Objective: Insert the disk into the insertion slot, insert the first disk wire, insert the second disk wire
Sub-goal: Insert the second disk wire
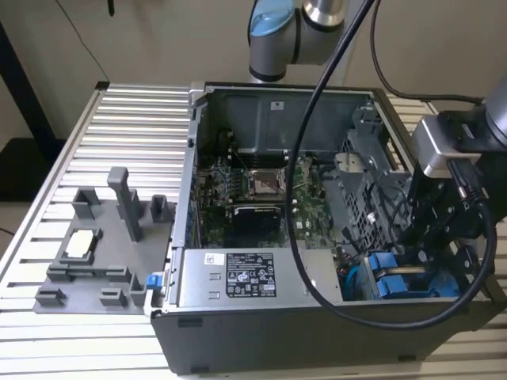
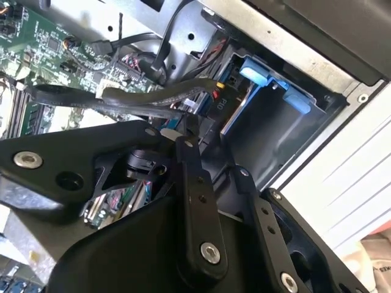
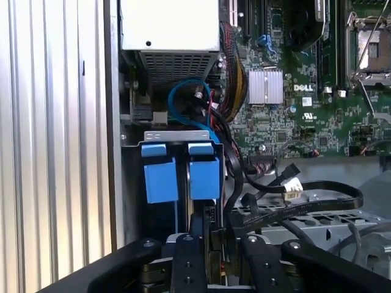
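The disk, seen by its bright blue carrier tabs (image 1: 394, 285) (image 3: 204, 174) (image 2: 263, 76), sits in the insertion slot (image 2: 269, 134) at the open computer case's near corner on the exterior view's right. My gripper (image 1: 424, 253) (image 3: 204, 235) (image 2: 183, 131) is down inside the case right at those tabs. Its fingers are drawn close together on the black connector of a disk wire (image 2: 201, 97), whose cable (image 2: 91, 97) trails back over the motherboard. The connector end is against the rear of the drive bay; whether it is seated is hidden.
A grey power-supply box (image 1: 238, 277) (image 3: 170, 24) lies beside the bay. Behind it is the green motherboard (image 1: 253, 186) (image 3: 293, 91), with loose black cables (image 3: 293, 201) across it. A grey fixture (image 1: 103, 245) stands on the ribbed table (image 1: 127, 119) at the exterior view's left.
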You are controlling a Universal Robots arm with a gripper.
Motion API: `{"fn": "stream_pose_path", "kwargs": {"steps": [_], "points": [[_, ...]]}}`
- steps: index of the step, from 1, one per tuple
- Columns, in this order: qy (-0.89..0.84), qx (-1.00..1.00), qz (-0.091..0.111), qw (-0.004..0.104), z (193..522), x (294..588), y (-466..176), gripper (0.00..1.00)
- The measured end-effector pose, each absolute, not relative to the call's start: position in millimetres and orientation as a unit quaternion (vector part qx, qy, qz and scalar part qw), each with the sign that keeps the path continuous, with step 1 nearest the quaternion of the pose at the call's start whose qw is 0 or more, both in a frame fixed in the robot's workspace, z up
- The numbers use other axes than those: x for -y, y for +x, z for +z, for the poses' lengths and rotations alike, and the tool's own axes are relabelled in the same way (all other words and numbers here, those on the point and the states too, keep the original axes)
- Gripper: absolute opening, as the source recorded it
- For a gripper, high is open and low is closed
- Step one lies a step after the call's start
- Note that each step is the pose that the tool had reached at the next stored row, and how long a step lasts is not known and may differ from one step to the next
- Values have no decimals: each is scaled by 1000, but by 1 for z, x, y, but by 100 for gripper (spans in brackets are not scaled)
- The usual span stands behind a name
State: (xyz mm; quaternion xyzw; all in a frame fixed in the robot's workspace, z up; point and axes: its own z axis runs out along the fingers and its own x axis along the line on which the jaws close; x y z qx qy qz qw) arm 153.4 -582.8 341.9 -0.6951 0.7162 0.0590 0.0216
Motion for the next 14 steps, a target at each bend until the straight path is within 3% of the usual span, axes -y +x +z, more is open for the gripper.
{"fn": "stream_pose_path", "kwargs": {"steps": [14], "points": [[-695,-716,62,18,384,583,154,30]]}}
